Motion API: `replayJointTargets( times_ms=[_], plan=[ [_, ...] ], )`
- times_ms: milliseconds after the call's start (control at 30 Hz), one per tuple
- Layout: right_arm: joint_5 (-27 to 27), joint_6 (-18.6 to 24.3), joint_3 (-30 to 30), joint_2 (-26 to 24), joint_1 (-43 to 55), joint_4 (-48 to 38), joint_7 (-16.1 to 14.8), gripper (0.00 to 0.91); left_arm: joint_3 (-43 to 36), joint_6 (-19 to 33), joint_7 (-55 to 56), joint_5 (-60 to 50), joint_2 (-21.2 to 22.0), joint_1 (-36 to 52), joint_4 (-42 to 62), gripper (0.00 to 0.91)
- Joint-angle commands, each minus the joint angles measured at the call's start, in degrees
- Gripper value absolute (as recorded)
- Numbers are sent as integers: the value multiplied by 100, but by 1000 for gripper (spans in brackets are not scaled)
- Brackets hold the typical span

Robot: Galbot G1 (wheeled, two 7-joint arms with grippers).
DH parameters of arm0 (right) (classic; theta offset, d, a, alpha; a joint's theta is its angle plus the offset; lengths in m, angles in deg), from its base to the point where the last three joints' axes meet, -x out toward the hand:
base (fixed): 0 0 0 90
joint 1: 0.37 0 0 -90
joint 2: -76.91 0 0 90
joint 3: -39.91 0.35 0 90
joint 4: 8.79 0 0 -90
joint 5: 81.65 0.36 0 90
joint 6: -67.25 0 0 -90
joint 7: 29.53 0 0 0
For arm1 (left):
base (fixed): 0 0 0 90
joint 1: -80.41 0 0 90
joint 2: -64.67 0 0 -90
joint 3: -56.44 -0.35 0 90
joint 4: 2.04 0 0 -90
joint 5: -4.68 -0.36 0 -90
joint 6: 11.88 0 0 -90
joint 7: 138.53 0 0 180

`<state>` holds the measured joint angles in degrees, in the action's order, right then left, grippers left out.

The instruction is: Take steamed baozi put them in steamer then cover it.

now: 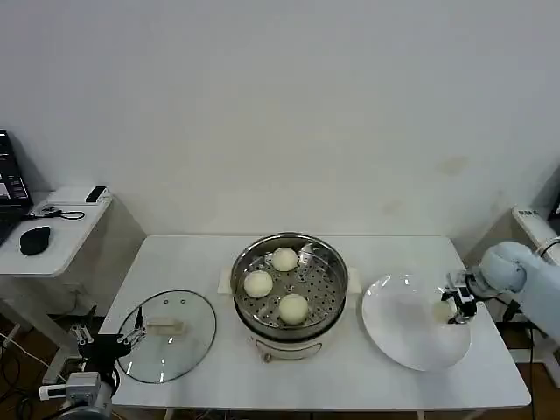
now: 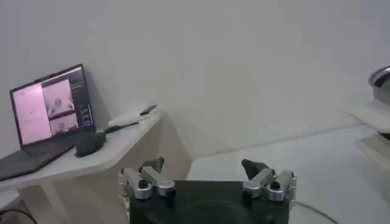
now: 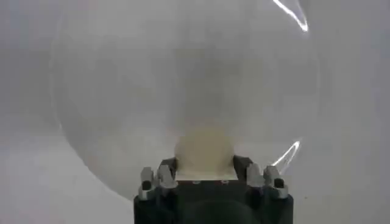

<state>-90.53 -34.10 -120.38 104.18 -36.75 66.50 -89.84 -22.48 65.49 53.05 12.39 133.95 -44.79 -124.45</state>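
White table (image 1: 350, 385), white wall (image 1: 280, 105); right gripper (image 1: 454, 307) pinches baozi (image 1: 447, 309), left gripper (image 1: 105, 343) spread

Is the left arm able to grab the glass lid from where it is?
Probably yes. The left gripper is open in the air, well above the lid, whose bar handle has nothing on it.

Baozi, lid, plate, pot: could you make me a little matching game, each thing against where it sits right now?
Things:
1. cover
2. steamer
3. plate
4. last baozi

Places:
A. middle of the table, three buns inside
B. between the right gripper's fingers, over the plate's right rim
C. flat on the table, left of the pot
D. right of the pot

Pairs: 1-C, 2-A, 3-D, 4-B
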Motion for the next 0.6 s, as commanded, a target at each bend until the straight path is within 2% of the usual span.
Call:
replayJointTargets(
  times_ms=[33, 200, 333, 367, 400, 533, 600],
  plan=[
    [472, -449, -345, -520, 1228, 1429, -66, 635, -5, -3, 1, -12, 2, -7, -57, 907],
    [1029, -692, -670, -476, 2124, 1911, 48, 635, -24, -5, 1, -104, 8, 8, -99, 907],
    [1614, -955, -1686, -92, 3596, 2007, 166, 645, -38, -23, -1, -130, 5, 44, -122, 907],
    [1851, -1063, -1938, 108, 4020, 1992, 217, 645, -37, -28, -2, -124, 3, 48, -129, 907],
    [1904, -1095, -2078, 169, 4142, 1970, 237, 645, -35, -30, -5, -123, -1, 48, -129, 907],
    [2510, -1409, -2570, 1043, 4752, 1859, 445, 645, -36, -31, -6, -125, -20, 49, -79, 907],
    [2893, -1694, -2704, 1551, 4844, 1831, 680, 645, -29, -26, -2, -124, -9, 49, -56, 907]
  ],
)
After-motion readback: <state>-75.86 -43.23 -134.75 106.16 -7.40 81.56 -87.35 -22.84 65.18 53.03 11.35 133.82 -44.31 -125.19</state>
